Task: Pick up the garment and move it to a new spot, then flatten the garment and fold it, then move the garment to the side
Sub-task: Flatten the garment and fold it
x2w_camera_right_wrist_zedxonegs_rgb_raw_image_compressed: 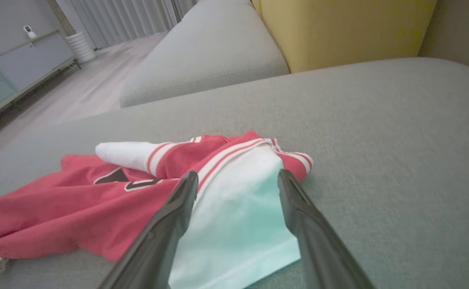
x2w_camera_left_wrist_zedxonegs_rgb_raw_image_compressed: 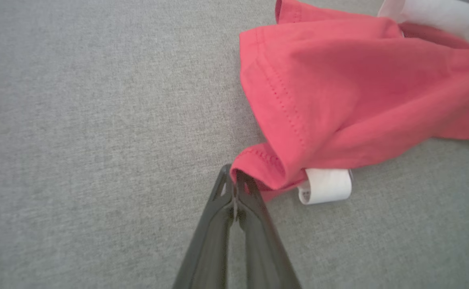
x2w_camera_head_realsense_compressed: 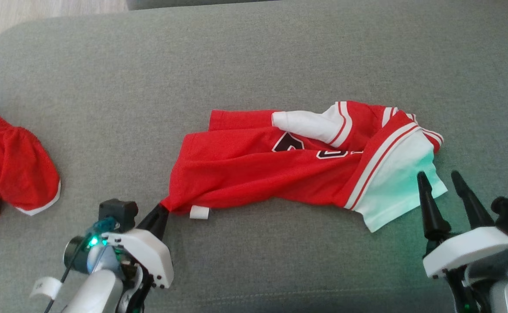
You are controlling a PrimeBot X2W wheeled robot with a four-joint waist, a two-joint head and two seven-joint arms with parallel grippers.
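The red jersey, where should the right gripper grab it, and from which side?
Probably the nearer white sleeve, at its loose near hem. It lies flat and open-edged on the couch just ahead of the open right gripper, so come in low from the robot's side. The left gripper pinches the red jersey's opposite corner.

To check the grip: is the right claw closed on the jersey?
No, the right claw stands open above the jersey, its jaws apart and gripping nothing.
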